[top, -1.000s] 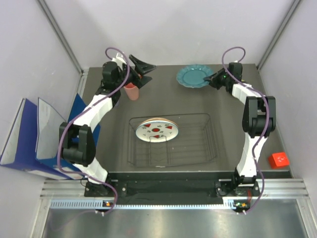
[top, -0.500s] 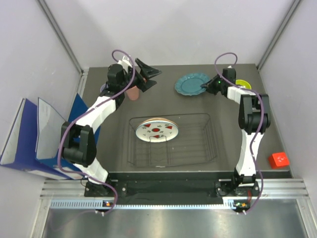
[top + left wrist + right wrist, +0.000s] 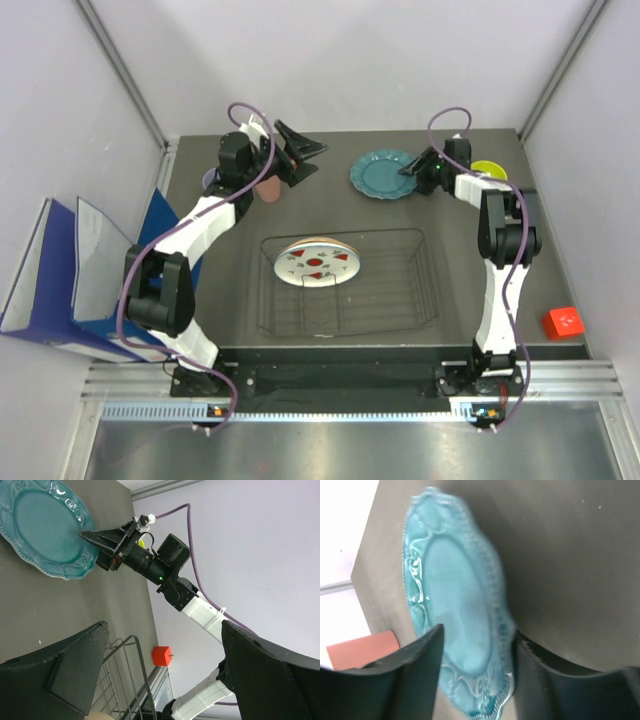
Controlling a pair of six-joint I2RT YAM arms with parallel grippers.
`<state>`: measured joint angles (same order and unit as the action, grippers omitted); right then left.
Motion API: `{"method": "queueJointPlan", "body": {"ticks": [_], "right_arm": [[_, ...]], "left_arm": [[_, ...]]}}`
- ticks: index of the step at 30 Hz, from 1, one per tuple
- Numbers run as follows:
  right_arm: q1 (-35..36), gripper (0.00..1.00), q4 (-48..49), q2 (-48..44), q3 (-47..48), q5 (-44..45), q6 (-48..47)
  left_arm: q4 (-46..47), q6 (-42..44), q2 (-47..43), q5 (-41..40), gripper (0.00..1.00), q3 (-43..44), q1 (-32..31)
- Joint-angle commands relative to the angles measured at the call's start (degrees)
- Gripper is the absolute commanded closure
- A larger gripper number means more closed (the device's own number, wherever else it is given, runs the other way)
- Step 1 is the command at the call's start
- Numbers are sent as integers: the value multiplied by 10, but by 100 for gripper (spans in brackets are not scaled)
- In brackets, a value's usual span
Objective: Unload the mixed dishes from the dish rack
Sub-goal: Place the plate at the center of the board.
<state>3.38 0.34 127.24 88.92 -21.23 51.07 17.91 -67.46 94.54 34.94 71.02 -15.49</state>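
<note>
Blue folders left of dish rack; red cube right.

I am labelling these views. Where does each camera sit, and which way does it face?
Top external: above and behind, looking down; left arm, right arm, dark wire dish rack.
Left wrist: on left arm, facing the right end effector; own black fingers low.
Right wrist: close over the teal scalloped plate; own fingers flank its rim.
Shared: that plate, in all views.

The dish rack sits mid-desk with a plate in it. Behind lie a cup left, second plate centre, bowl right.
</note>
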Motion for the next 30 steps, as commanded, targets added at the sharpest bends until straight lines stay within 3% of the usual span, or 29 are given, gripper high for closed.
{"method": "queueJointPlan", "body": {"ticks": [1, 10, 17, 25, 30], "right_arm": [[5, 41, 12, -19, 7, -8, -6], [6, 29, -16, -89, -38, 26, -6], [5, 29, -67, -140, -64, 66, -32], [9, 29, -99, -251, -139, 138, -59], [44, 30, 44, -440, -256, 180, -59]], "left_arm": [[38, -3, -9, 11, 1, 3, -2], [-9, 26, -12, 7, 1, 17, -2], [-24, 54, -23, -4, 1, 14, -2], [-101, 116, -52, -71, 1, 11, -2], [-160, 194, -112, -186, 1, 18, -21]]}}
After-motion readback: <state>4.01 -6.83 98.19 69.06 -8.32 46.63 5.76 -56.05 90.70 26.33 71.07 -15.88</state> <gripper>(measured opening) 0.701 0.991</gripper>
